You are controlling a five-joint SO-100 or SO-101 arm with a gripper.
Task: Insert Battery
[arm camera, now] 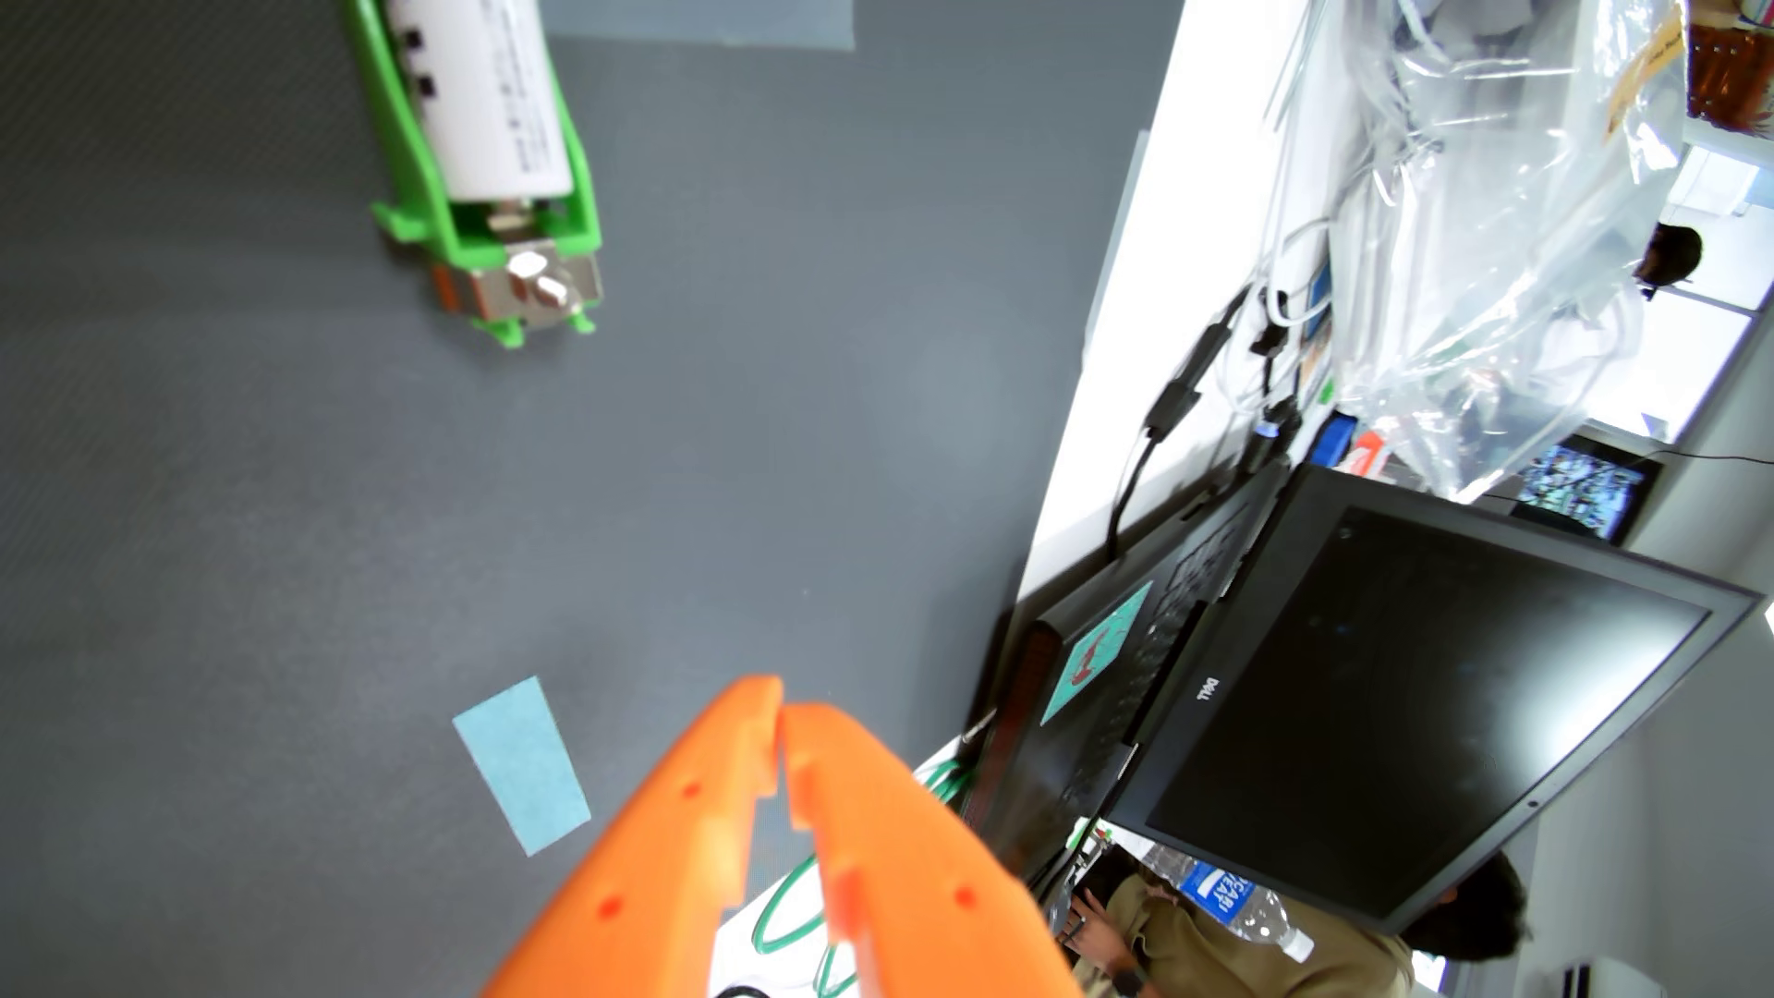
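At the lower middle of the wrist view, the orange gripper [782,715] reaches in from the bottom edge, its two jaws brought together so that the tips meet and nothing sits between them. They hang over a dark grey mat [288,528] that covers most of the desk. Just to the left of the jaws a small strip of light blue tape [523,763] lies flat on the mat, and part of a second pale blue piece [710,24] shows at the top edge.

Well apart from the gripper, in the upper left, the white cylindrical battery [490,96] lies inside a green holder [422,201], its length running up out of the frame. The battery's near end sits close against the holder's end wall, where a metal contact block with a screw [538,278] is fixed; whether the battery is fully seated I cannot tell, since its far end is cut off by the frame.

To the right of the mat the white desk [1133,384] carries a black Dell laptop [1392,691], lid open and screen dark, with a teal sticker [1094,662] on its palm rest. Black cables [1176,403] run beside it, and a crumpled clear plastic bag [1498,240] fills the upper right. A person in an olive shirt [1229,950] shows at the lower right, with a plastic water bottle [1238,902] in front of them.
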